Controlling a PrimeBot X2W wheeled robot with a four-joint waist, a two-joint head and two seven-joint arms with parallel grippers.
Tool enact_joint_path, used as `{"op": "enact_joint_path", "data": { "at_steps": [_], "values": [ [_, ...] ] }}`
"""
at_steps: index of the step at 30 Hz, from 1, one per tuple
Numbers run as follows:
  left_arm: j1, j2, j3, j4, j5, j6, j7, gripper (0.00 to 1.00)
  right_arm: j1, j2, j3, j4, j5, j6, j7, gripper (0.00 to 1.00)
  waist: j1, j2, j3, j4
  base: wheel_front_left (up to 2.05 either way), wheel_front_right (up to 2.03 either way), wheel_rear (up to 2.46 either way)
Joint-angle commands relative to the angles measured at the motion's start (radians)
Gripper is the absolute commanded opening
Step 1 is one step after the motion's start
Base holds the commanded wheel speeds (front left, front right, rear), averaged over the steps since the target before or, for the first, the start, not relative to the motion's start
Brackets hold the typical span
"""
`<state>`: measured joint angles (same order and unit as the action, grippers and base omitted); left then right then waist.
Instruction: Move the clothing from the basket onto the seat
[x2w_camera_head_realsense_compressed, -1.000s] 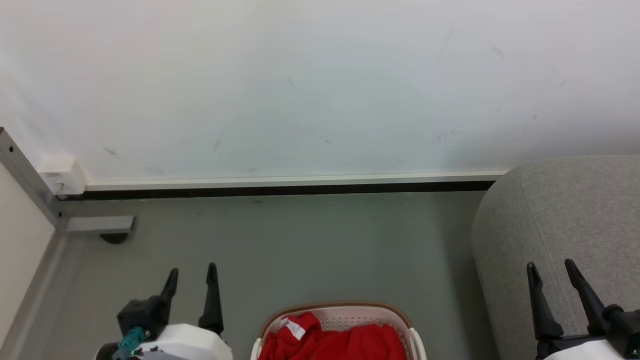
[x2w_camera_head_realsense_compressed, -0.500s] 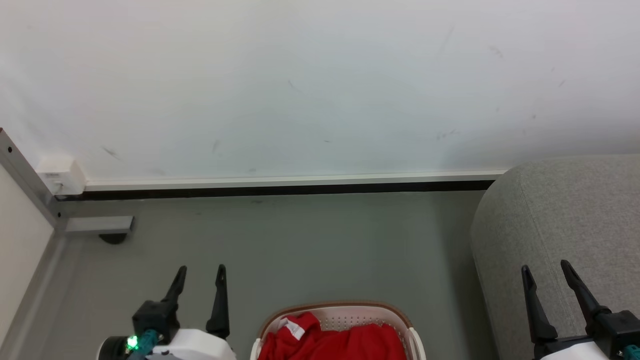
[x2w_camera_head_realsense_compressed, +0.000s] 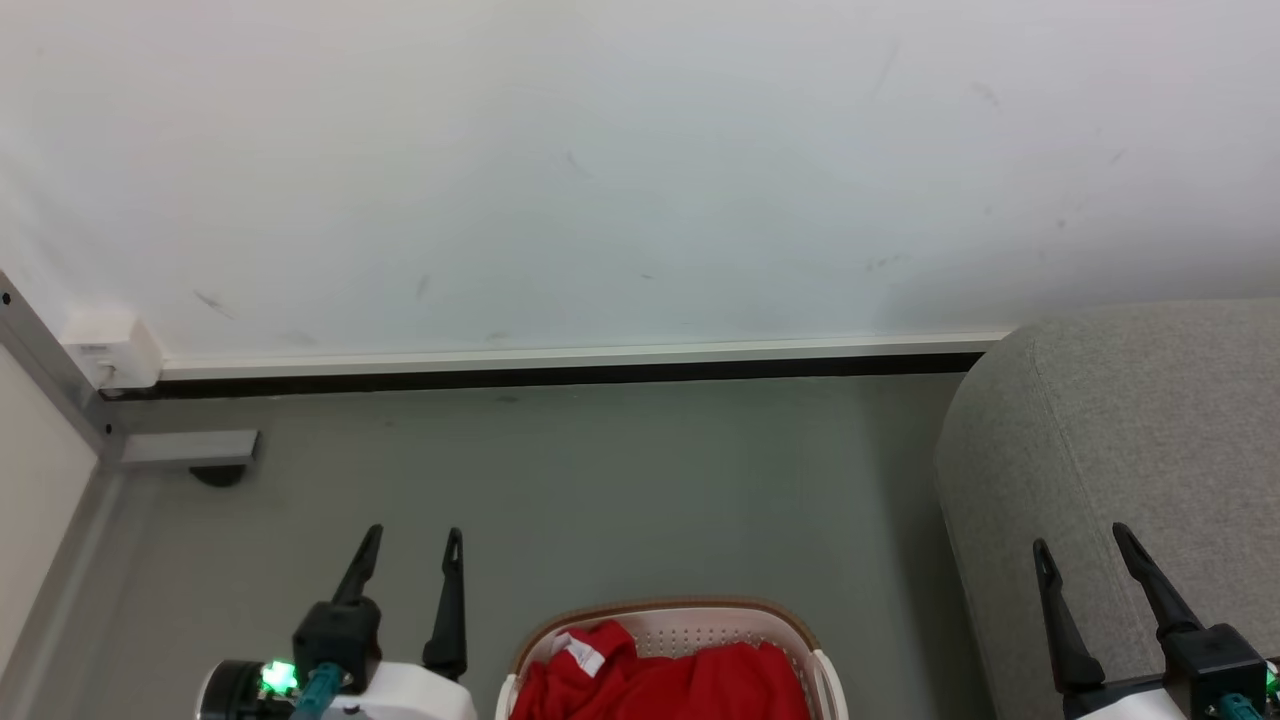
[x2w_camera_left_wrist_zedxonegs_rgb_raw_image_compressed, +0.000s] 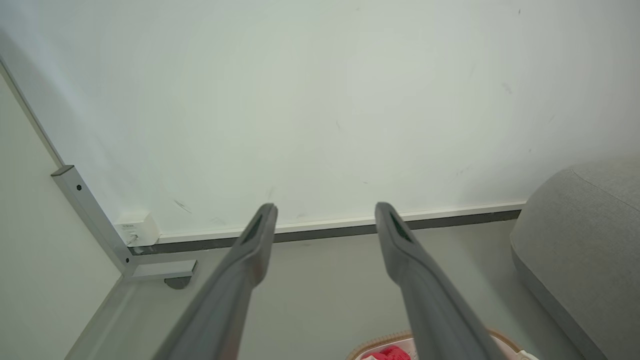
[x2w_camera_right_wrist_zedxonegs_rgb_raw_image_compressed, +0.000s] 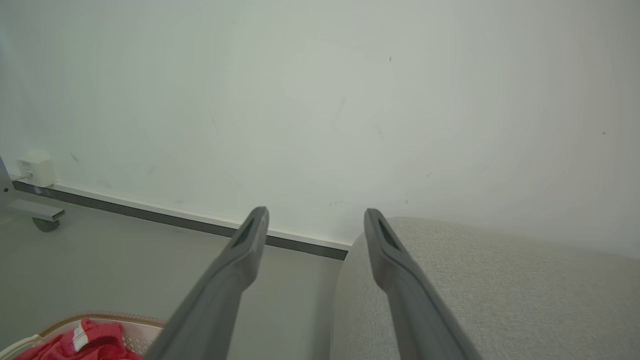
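Note:
The white basket (x2w_camera_head_realsense_compressed: 665, 612) with a tan rim stands on the floor at the bottom centre, and the red clothing (x2w_camera_head_realsense_compressed: 660, 688) with a small white label lies heaped inside it. At the right is the grey seat (x2w_camera_head_realsense_compressed: 1130, 430). My left gripper (x2w_camera_head_realsense_compressed: 415, 535) hovers open just left of the basket with nothing in it. My right gripper (x2w_camera_head_realsense_compressed: 1082, 538) is open in front of the seat's rounded end. The left wrist view has the left gripper (x2w_camera_left_wrist_zedxonegs_rgb_raw_image_compressed: 326, 207) open, with the basket (x2w_camera_left_wrist_zedxonegs_rgb_raw_image_compressed: 500, 336) and clothing (x2w_camera_left_wrist_zedxonegs_rgb_raw_image_compressed: 387, 354) at the bottom edge. In the right wrist view the right gripper (x2w_camera_right_wrist_zedxonegs_rgb_raw_image_compressed: 316, 212) is open over the seat (x2w_camera_right_wrist_zedxonegs_rgb_raw_image_compressed: 500, 290), with the clothing (x2w_camera_right_wrist_zedxonegs_rgb_raw_image_compressed: 95, 340) at lower left.
A white wall with a dark skirting strip (x2w_camera_head_realsense_compressed: 560, 375) closes the back. A grey metal frame foot with a castor (x2w_camera_head_realsense_compressed: 190, 452) and a small white box (x2w_camera_head_realsense_compressed: 110, 345) sit at the far left. Grey floor (x2w_camera_head_realsense_compressed: 600, 480) lies between basket, wall and seat.
My left gripper has moved right, closer to the basket. My right gripper has drifted slightly left and down. The head view has shifted a little.

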<state>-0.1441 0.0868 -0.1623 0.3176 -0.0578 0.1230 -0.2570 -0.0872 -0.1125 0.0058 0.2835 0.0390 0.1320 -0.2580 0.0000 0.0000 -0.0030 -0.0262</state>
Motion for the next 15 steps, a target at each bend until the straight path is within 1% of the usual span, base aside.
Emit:
{"op": "enact_joint_path", "data": {
  "at_steps": [1, 15],
  "values": [
    [-0.01, 0.009, 0.0, 0.003, 0.03, 0.001, -0.009, 1.0, 0.004, 0.004, -0.006, 0.001, -0.027, -0.002, -0.007, 1.0, 0.0, 0.0, 0.0, -0.001, 0.0, 0.0, 0.0],
    [-0.014, 0.001, 0.01, 0.006, 0.029, -0.006, -0.008, 1.0, -0.005, 0.004, -0.002, 0.004, -0.015, -0.002, -0.007, 1.0, 0.0, 0.0, 0.006, -0.006, 0.0, 0.0, 0.0]
  ]
}}
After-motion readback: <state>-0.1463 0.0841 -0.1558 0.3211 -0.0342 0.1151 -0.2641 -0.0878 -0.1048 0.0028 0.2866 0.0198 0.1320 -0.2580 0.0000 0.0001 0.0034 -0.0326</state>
